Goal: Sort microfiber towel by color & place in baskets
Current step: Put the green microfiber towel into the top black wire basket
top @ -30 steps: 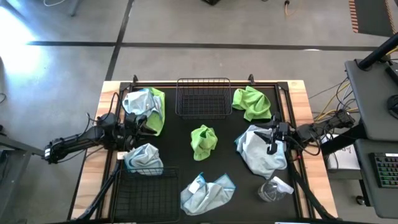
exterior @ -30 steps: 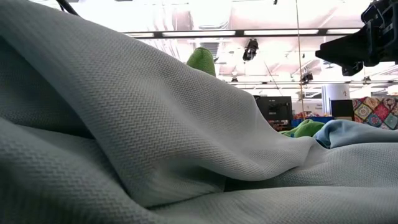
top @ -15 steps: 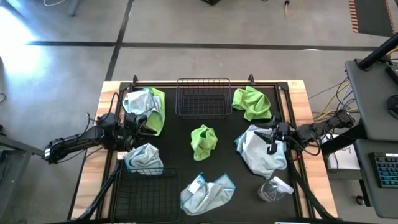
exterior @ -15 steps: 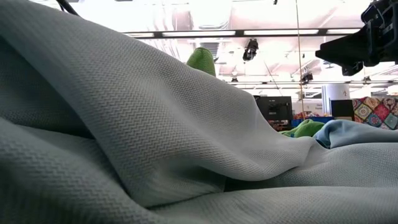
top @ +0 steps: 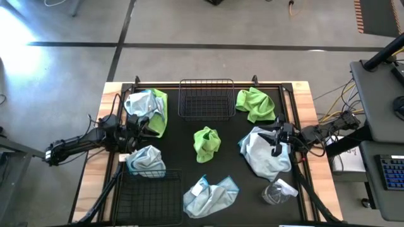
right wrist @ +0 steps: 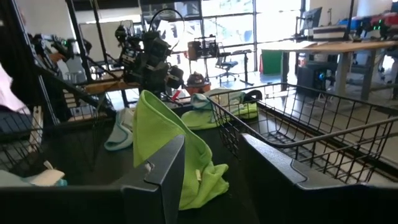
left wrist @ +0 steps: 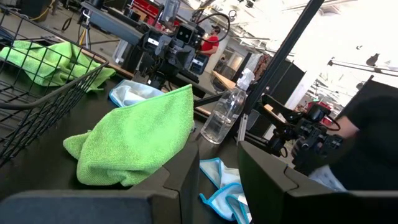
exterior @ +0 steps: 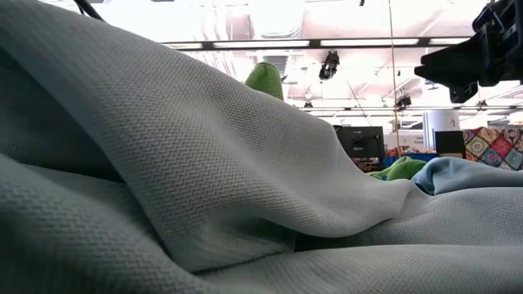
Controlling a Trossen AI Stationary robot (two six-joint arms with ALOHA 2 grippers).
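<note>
Crumpled lime-green microfiber towel (top: 206,142) mid-mat, unsorted, between both arms. Empty black wire-mesh basket (top: 206,98) just behind it. Right gripper (top: 273,140) above pale-blue towel (top: 265,154), fingers apart, likely readying pick. Left gripper (top: 140,127) opposite, fingers apart.

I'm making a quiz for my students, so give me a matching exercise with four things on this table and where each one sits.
Things:
1. far basket
2. near basket
3. middle green towel
4. clear plastic bottle

Places:
A. near right corner
B. table centre
C. far edge, middle
D. near left corner

Pairs: 1-C, 2-D, 3-B, 4-A
</note>
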